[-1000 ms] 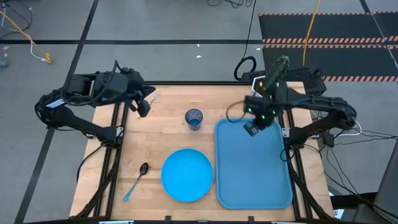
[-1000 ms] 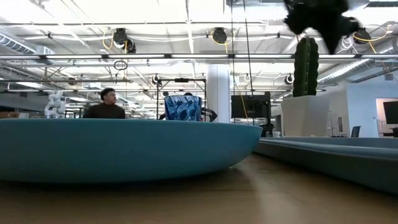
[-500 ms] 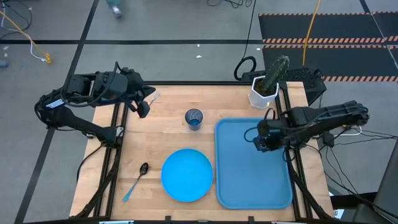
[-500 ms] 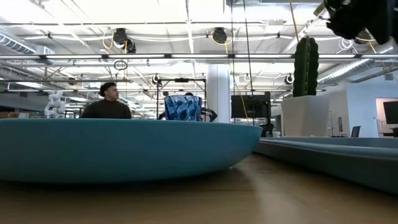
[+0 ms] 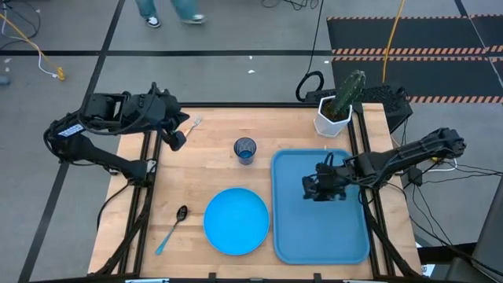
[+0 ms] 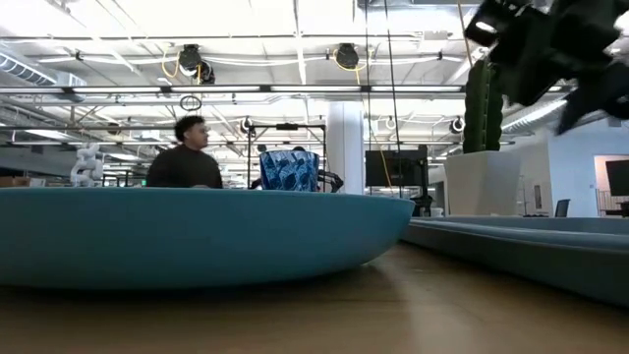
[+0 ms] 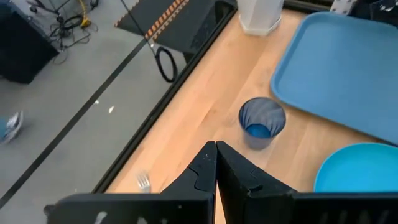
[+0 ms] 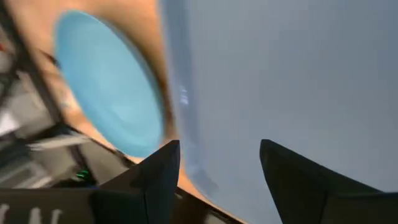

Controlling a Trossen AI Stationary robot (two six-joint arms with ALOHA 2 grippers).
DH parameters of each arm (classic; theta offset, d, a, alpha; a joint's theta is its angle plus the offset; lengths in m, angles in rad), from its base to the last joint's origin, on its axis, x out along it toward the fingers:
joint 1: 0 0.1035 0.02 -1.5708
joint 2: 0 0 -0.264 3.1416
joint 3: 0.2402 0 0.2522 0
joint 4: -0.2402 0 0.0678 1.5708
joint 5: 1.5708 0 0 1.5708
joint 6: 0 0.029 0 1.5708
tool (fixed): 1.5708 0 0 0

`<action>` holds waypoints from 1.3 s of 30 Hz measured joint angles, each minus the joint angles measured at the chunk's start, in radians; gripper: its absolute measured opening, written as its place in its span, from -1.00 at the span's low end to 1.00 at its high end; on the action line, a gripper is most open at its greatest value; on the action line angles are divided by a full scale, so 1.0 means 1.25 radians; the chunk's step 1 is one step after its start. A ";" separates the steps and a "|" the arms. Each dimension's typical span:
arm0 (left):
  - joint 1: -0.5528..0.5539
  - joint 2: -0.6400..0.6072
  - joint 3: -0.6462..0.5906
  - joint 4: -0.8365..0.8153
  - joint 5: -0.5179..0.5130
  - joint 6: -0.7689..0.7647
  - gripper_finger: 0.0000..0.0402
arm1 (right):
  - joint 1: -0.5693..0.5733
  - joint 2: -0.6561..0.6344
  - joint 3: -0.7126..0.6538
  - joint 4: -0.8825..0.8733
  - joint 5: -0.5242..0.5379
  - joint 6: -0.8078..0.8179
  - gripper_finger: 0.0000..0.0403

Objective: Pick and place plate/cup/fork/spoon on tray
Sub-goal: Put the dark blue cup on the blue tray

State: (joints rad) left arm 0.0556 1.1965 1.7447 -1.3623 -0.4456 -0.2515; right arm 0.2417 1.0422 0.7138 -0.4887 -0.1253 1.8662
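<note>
I've got bare wood between the cup and the plate, a clear lane across mid-frame in the high view. The right gripper, fingers spread, hangs over the upper half of the tray; the lower half lies bare. The cactus pot stands just beyond the tray's upper right corner. At upper left the left gripper, fingers pressed together, crowds the fork. The spoon lies open at lower left.

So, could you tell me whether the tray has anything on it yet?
Empty. The high view shows the tray bare, with the plate, cup and spoon on the wooden table beside it; the open right gripper hovers above it.
</note>
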 joint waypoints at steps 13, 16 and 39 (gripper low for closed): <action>0.001 0.000 0.000 -0.072 0.091 -0.038 -0.96 | -0.040 -0.001 -0.193 0.668 0.271 -0.119 0.05; 0.001 0.000 0.000 -0.071 0.092 -0.052 -0.96 | -0.087 -0.001 -0.193 0.748 0.313 -0.195 0.05; 0.029 0.000 0.000 -0.019 0.083 -0.123 -0.96 | -0.337 0.369 0.691 0.754 -0.060 -0.824 0.05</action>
State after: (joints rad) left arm 0.0924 1.1965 1.7443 -1.3865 -0.3412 -0.4058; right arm -0.1798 1.5037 1.5771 0.4540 -0.1999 0.8362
